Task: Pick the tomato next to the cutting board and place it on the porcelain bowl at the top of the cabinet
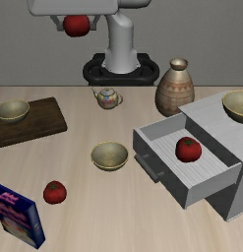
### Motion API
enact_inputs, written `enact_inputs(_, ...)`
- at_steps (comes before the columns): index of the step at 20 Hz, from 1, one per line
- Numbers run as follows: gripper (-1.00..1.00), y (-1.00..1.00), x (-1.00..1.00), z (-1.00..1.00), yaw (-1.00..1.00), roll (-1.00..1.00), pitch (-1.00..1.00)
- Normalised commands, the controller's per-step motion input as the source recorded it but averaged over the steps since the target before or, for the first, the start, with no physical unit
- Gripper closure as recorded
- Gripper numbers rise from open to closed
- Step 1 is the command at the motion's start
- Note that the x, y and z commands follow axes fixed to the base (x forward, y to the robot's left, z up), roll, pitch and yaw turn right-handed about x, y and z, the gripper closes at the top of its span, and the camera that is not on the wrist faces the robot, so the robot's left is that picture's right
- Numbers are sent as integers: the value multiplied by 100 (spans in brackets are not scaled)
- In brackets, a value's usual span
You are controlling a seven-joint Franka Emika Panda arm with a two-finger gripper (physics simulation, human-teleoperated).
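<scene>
Claw [78, 29] of mine hangs high at the top edge of the exterior view, pointing down from my wrist, which lies level above my base [118, 67]. Its dark fingers [66, 25] pinch the tomato [77, 22] from two sides, so the fruit is off the tabletop [93, 197] and right inside my grasp. The porcelain bowl [236, 105] sits on top of the cabinet [207, 120], far toward the view's right and well apart from my claw. The cutting board [42, 125] lies at the view's left. The cabinet's drawer [197, 175] stands open with a second tomato [188, 149] inside.
</scene>
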Motion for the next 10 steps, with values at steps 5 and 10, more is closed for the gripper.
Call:
enact_inputs(5,100,100,0,0,0,0,0)
enact_inputs(10,100,100,0,0,0,0,0)
